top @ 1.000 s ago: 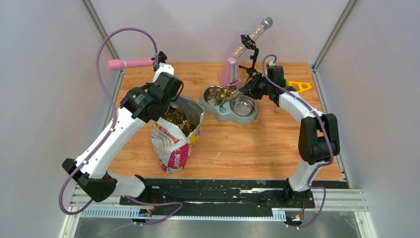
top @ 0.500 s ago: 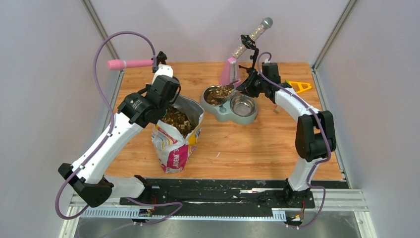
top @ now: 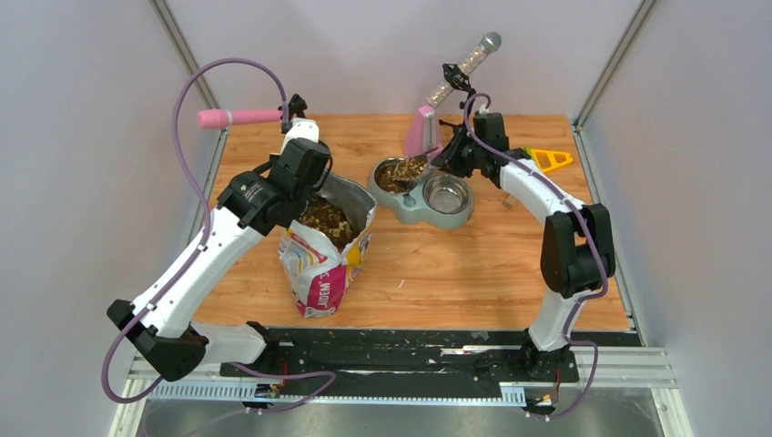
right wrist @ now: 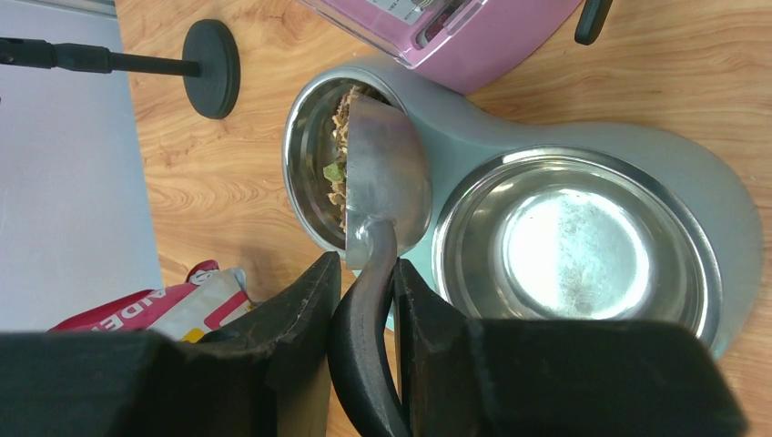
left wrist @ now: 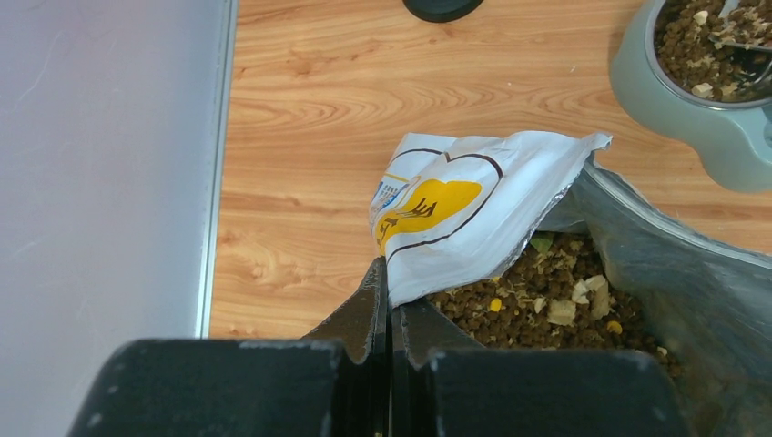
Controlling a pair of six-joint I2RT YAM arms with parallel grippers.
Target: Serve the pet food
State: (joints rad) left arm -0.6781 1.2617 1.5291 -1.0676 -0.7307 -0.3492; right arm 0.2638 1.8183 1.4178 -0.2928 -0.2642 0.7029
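**Scoop tipped over the filled bowl; bag held open**

Table (top: 510, 273): wooden top, arms mounted at the bottom edge of the top view.

Bag (top: 314, 264): stands upright, left of centre, mouth open. The left gripper (left wrist: 390, 296) is pressed together on the folded-back lip of the bag, pinching it. Pet food (left wrist: 528, 305) fills the bag close to the mouth: brown bits with paler chunks.

Feeder (top: 410, 211): grey-green double dish, upper centre of the top view, close beside the bag. Two steel bowls sit side by side in it.
- Filled bowl (right wrist: 296, 173), on the left in the top view: already holds a heap of the same food.
- Empty bowl (right wrist: 583, 246), on the right: bare metal, nothing in it.

Scoop (right wrist: 387, 177): the right gripper (right wrist: 367, 273) is clamped on its dark handle. In the right wrist view its long axis runs from the gripper at bottom centre up to the metal cup. The cup is rolled on its side over the filled bowl's inner rim, open face toward that bowl, with food showing at its edge.

Judgement: the pour is under way or nearly finished. The food to fetch next lies left of and below the scoop in the top view, in the bag. The right arm holds the tool, and the left arm is the nearer one to the bag.
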